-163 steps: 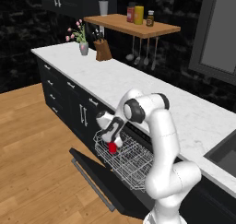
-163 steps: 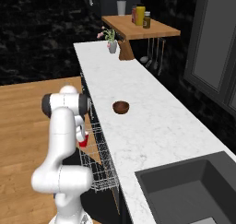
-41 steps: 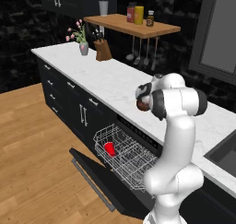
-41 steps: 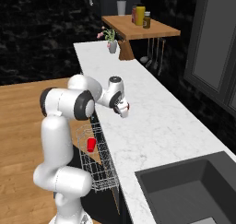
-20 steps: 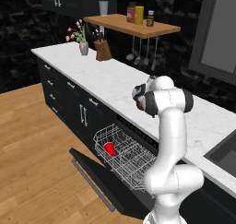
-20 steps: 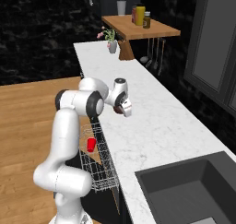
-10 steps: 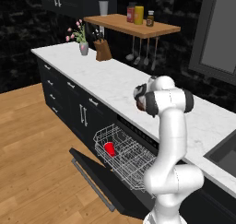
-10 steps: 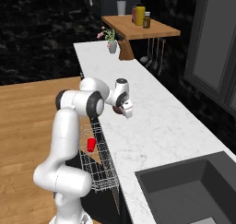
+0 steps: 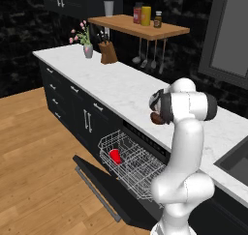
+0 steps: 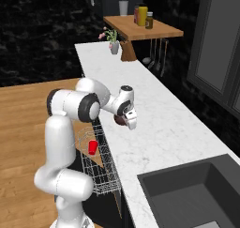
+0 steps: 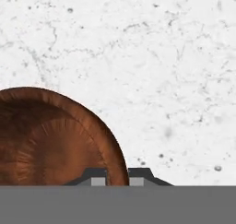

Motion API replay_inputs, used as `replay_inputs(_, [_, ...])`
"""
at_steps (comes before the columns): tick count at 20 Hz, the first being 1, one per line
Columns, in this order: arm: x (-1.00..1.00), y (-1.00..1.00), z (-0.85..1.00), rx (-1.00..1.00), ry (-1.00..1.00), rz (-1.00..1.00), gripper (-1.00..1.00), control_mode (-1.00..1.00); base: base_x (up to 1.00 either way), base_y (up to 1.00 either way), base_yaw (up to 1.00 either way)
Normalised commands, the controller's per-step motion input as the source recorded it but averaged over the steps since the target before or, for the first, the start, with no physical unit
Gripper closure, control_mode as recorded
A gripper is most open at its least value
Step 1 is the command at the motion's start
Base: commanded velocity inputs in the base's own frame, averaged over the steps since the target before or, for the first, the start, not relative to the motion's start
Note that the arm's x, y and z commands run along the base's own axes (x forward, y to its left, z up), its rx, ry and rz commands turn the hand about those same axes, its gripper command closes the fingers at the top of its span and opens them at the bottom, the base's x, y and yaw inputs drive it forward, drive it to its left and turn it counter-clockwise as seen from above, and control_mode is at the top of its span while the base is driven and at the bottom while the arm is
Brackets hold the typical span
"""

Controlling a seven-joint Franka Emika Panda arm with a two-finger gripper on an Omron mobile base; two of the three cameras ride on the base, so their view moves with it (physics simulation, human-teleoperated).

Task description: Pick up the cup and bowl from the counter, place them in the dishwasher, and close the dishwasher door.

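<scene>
The dark brown bowl (image 11: pixel 55 144) sits on the white marble counter (image 11: pixel 161 57). My gripper (image 11: pixel 117 178) is shut on the bowl's rim, one fingertip inside it and one outside. From the base views the bowl (image 10: pixel 120 120) lies near the counter's front edge under the gripper (image 10: pixel 127 121), and in the left base view the bowl (image 9: pixel 156 118) peeks out beside the hand. The red cup (image 9: pixel 115 155) lies in the white wire rack (image 9: pixel 140 173) of the dishwasher, pulled out over the dropped dishwasher door (image 9: pixel 97 183). The cup (image 10: pixel 93 147) also appears in the right base view.
A knife block (image 9: pixel 109 52) and a flower vase (image 9: pixel 87 49) stand at the counter's far end under a wooden shelf (image 9: pixel 140 26) with bottles. A dark sink (image 10: pixel 197 189) lies at the near right. Black cabinets with silver handles flank the dishwasher.
The fingers have closed from wide open onto the bowl's rim. The arm has moved from the dishwasher rack to the bowl.
</scene>
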Motion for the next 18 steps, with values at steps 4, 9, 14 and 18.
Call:
replay_inputs(4, [-1.0, 0.0, 0.06, 0.0, -0.03, -0.02, 1.0, -1.0, 0.0, 0.0, 0.0])
replay_inputs(9, [-0.96, 0.28, 0.2, 0.0, -0.05, 0.0, 1.0, -1.0, 0.0, 0.0, 0.0])
replay_inputs(14, [-0.85, 0.52, 0.38, -0.02, -0.07, 0.0, 1.0, -1.0, 0.0, 0.0, 0.0])
replay_inputs(18, [-0.83, 0.66, 0.43, -0.02, -0.06, 0.0, 1.0, -1.0, 0.0, 0.0, 0.0])
